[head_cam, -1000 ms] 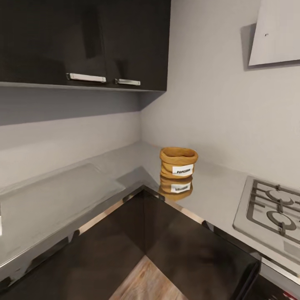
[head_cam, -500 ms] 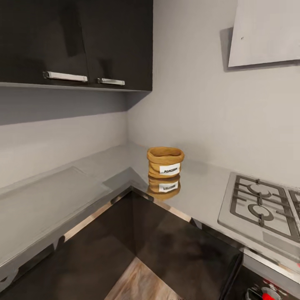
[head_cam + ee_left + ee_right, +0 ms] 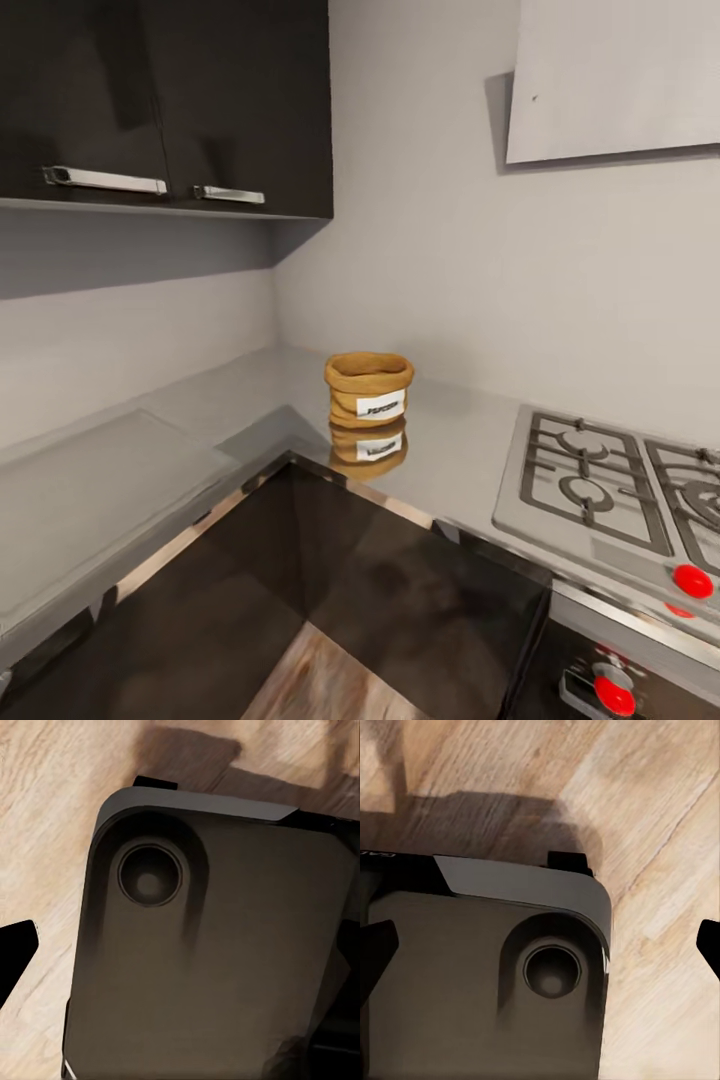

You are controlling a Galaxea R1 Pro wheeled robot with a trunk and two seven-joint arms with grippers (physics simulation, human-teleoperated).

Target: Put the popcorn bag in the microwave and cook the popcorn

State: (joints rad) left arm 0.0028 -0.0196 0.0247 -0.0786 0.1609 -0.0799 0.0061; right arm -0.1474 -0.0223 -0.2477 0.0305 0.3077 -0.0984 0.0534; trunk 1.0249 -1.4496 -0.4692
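Note:
The popcorn bag [image 3: 369, 389], a squat tan sack with a rolled rim and a white label, stands upright on the grey countertop [image 3: 140, 470] near its inner corner, mirrored in the glossy slab. Its inside is hidden, so no popcorn shows. The microwave is out of view. My left gripper [image 3: 180, 960] hangs over the robot's dark base and the wooden floor, with a black fingertip [image 3: 15, 960] at each side edge of the picture. My right gripper [image 3: 540, 945] is open, its fingertips [image 3: 375, 952] far apart, with nothing between them.
A steel gas hob [image 3: 610, 490] with red knobs [image 3: 692, 580] sits on the counter right of the bag. Dark wall cabinets [image 3: 160, 100] hang above the left run, and a pale hood [image 3: 615, 75] above the hob. Dark base cabinets [image 3: 400, 600] front the corner.
The whole head view has swung right: bag and cabinets slid left in the picture, and more of the hob with its red knobs came into view. The bag itself has not moved.

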